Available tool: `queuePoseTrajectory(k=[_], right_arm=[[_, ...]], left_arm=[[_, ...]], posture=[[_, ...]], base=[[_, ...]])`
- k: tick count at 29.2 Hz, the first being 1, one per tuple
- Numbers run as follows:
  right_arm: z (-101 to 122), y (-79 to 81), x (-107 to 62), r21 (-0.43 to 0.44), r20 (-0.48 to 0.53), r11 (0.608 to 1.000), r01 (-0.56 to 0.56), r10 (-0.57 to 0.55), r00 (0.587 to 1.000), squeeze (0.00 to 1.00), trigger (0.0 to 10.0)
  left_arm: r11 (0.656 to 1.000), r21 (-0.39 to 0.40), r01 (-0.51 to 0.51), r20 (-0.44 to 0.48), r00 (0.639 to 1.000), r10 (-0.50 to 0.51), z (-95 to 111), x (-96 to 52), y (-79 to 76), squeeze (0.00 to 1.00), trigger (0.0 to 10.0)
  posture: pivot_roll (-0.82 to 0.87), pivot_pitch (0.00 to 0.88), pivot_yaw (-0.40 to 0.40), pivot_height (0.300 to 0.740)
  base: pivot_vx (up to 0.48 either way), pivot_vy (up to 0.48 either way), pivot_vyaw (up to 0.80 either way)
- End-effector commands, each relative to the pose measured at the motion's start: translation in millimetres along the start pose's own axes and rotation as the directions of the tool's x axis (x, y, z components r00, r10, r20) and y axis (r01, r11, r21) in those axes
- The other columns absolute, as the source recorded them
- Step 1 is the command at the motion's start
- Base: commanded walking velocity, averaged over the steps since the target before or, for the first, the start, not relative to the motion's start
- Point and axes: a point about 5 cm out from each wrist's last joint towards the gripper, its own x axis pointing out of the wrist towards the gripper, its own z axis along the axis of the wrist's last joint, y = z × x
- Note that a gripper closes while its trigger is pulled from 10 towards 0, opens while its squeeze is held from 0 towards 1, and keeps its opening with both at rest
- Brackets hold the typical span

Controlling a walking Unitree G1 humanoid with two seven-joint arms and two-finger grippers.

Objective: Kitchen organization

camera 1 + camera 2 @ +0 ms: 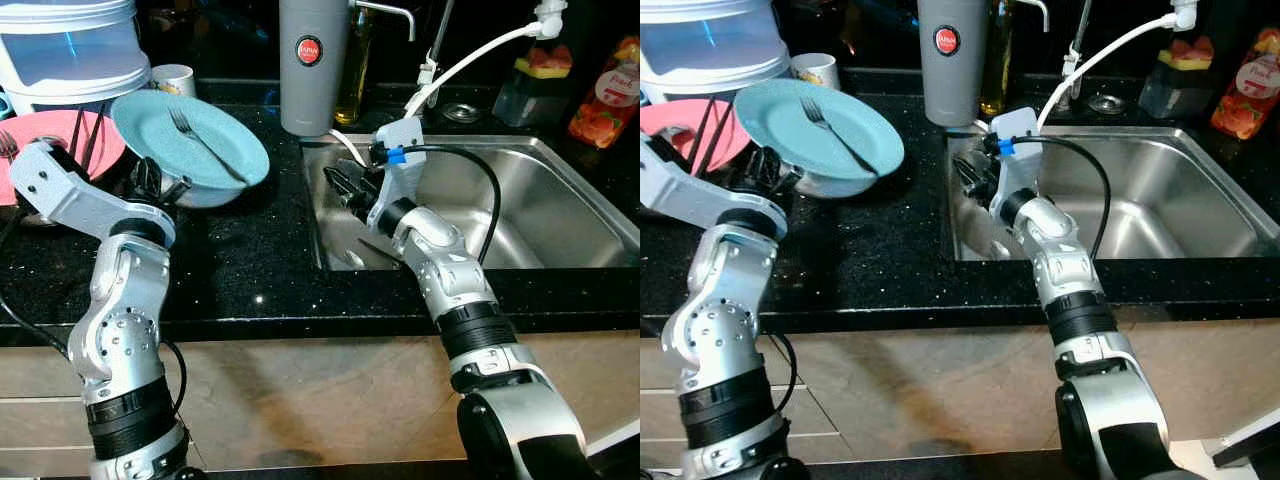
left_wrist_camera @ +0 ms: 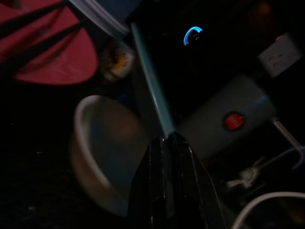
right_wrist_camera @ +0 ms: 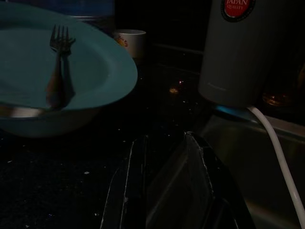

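L gripper (image 1: 152,180) is clamped on teal plate (image 1: 190,135) rim, 10 o'clock on black counter (image 1: 240,260). R gripper (image 1: 345,183) is held over sink (image 1: 560,215) at 1 o'clock, fingers slightly parted, empty.

Left tool (image 1: 152,180) clamped shut, right tool (image 1: 345,183) parted.

From my remote station I read one clear word: "JAPAN", white on the round red badge (image 3: 237,6) of the grey thermos (image 1: 312,65); the line above it is cut off in the right wrist view and too small elsewhere. The red-labelled bottle (image 1: 607,98) at the far right carries print I cannot make out. The white mug (image 1: 174,78) bears a blurred, unreadable motif.
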Motion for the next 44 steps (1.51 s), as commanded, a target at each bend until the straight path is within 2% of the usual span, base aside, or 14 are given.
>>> queuePoseTrajectory(k=[1,2,8,10,18,22,25,28,31,34,37,42,44], right_arm=[[1.7,-0.2,1.4,-0.011,0.005,1.0,-0.008,0.008,1.0,0.0,10.0],[1.8,-0.3,1.5,-0.012,0.005,1.0,-0.008,0.008,1.0,0.0,10.0],[1.7,-0.5,1.8,-0.016,0.003,1.0,-0.009,0.009,1.0,0.0,10.0],[1.6,-0.6,1.8,-0.018,0.002,1.0,-0.009,0.009,1.0,0.0,10.0],[1.6,-0.6,1.7,-0.024,0.003,1.0,-0.008,0.009,1.0,0.0,10.0],[1.8,-1.4,1.3,-0.029,0.005,1.0,-0.005,0.005,1.0,0.0,10.0],[1.9,-1.9,1.2,-0.03,0.005,1.0,-0.003,0.004,1.0,0.0,10.0],[2.0,-9.6,0.4,-0.038,-0.003,0.998,0.043,-0.044,0.999,0.0,10.0],[1.6,-12.7,0.0,-0.041,-0.009,0.997,0.061,-0.062,0.998,0.0,10.0],[2.3,-20.6,-1.2,-0.049,-0.015,0.994,0.096,-0.097,0.995,0.0,10.0],[5.8,-30.0,-3.0,-0.062,-0.011,0.99,0.126,-0.127,0.992,0.0,10.0],[7.1,-34.4,-4.2,-0.068,-0.007,0.988,0.142,-0.143,0.99,0.0,10.0],[8.2,-36.9,-4.7,-0.073,-0.004,0.986,0.151,-0.151,0.988,0.0,10.0]], left_arm=[[0.996,-0.061,0.062,0.045,0.997,-0.06,8.0,-1.1,-10.0,0.0,0.0],[0.993,-0.09,0.073,0.046,0.997,-0.07,7.7,-2.0,-10.5,0.0,0.0],[0.987,-0.131,0.091,0.042,0.995,-0.086,5.6,-3.6,-9.7,0.0,0.0],[0.978,-0.175,0.115,0.046,0.993,-0.108,5.2,-4.0,-10.9,0.0,0.0],[0.963,-0.218,0.158,0.011,0.987,-0.159,-0.5,-8.1,-12.7,0.0,0.0],[0.959,-0.198,0.202,-0.082,0.972,-0.221,-10.9,-18.6,-14.0,0.0,0.0],[0.962,-0.183,0.203,-0.103,0.969,-0.224,-12.3,-20.4,-12.9,0.0,0.0],[0.966,-0.157,0.204,-0.17,0.958,-0.23,-13.4,-31.3,-4.3,0.0,0.0],[0.965,-0.155,0.214,-0.181,0.954,-0.24,-12.9,-34.2,-3.5,0.0,0.0],[0.95,-0.162,0.266,-0.193,0.936,-0.295,-10.1,-41.8,-5.8,0.0,0.0],[0.911,-0.213,0.353,-0.198,0.898,-0.394,-6.3,-55.5,-13.0,0.0,0.0],[0.888,-0.246,0.388,-0.204,0.875,-0.439,-5.8,-63.2,-16.1,0.0,0.0],[0.859,-0.284,0.426,-0.196,0.852,-0.486,-4.3,-68.0,-21.0,0.0,0.0]], posture=[[0.07,0.076,-0.004,0.74],[0.07,0.078,-0.008,0.74],[0.07,0.081,-0.009,0.74],[0.07,0.081,-0.009,0.74],[0.07,0.082,-0.008,0.74],[0.07,0.082,-0.008,0.74],[0.07,0.082,-0.008,0.74],[0.07,0.083,-0.008,0.74],[0.07,0.083,-0.008,0.74],[0.07,0.083,-0.008,0.74],[0.08,0.084,-0.01,0.74],[0.08,0.084,-0.01,0.74],[0.08,0.087,-0.011,0.74]], base=[[0.0,0.0,0.0],[0.0,0.0,0.0],[0.0,0.0,0.0],[0.0,0.0,0.0],[0.0,0.0,0.0],[0.0,0.0,0.0],[0.0,0.0,0.0],[0.0,0.0,0.0],[0.0,0.0,0.0],[0.0,0.0,0.0],[0.0,0.0,0.0],[0.0,0.0,0.0],[0.0,0.0,0.0]])
